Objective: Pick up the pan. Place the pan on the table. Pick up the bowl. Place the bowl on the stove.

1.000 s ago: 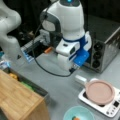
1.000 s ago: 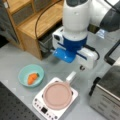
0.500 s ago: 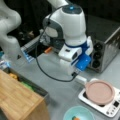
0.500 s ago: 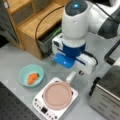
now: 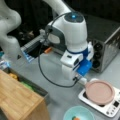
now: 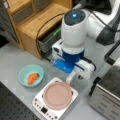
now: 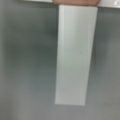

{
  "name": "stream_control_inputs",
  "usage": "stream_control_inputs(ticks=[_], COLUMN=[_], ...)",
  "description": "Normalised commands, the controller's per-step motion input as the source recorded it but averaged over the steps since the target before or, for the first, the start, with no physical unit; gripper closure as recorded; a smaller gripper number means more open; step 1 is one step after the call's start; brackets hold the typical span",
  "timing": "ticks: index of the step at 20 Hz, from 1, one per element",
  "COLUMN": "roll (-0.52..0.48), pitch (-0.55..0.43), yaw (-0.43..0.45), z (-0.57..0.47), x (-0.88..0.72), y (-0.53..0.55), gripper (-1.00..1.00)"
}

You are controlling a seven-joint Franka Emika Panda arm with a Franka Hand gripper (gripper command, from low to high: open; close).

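- Mostly hidden, the gripper (image 5: 79,80) sits under the arm's bulky wrist just over the pan's white handle (image 7: 75,55); whether its fingers are parted or clenched on that handle I cannot tell, and the wrist view shows no fingers.
- Across the tabletop (image 5: 53,75), the silver toaster oven (image 5: 106,47) is cut off at a front view's right, behind the stove.
- Only part of the wooden board (image 5: 17,100) shows, well apart from the stove at a front view's left.
- Resting on the stove (image 6: 53,106), the pan (image 6: 57,95) covers most of the black top.
- Just beside the stove, the bowl (image 6: 31,75) sits on the tabletop with an orange piece (image 6: 32,78) inside; in a front view its rim (image 5: 80,113) is cut by the bottom edge.
- Since a second ago the arm has come lower toward the pan handle; pan and bowl have not moved.
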Motion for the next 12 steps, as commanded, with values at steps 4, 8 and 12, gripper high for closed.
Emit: stream_control_inputs(ticks=[4, 8, 12], roll=[0.047, 0.044, 0.034], pitch=[0.017, 0.022, 0.032], yaw=[-0.003, 0.004, 0.013], z=[-0.07, 0.04, 0.01], x=[0.21, 0.18, 0.17], y=[-0.02, -0.04, -0.03], gripper=[-1.00, -1.00, -1.00])
